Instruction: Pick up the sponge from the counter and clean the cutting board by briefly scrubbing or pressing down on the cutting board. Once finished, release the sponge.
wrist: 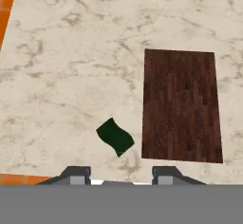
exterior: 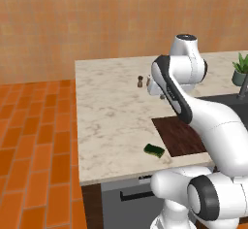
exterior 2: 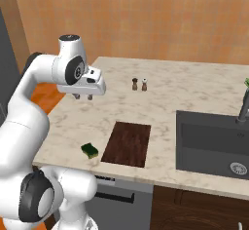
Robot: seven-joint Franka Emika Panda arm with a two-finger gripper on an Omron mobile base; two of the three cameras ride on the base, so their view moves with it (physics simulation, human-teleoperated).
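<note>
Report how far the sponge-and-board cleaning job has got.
Done: nothing visible yet. The sponge lies untouched on the counter, just off the near-left corner of the cutting board.
In hand: the tool hangs open and empty, well above the counter, up and left of the sponge.
Left: descend, grasp the sponge, press or scrub it on the board, then release it.
</note>
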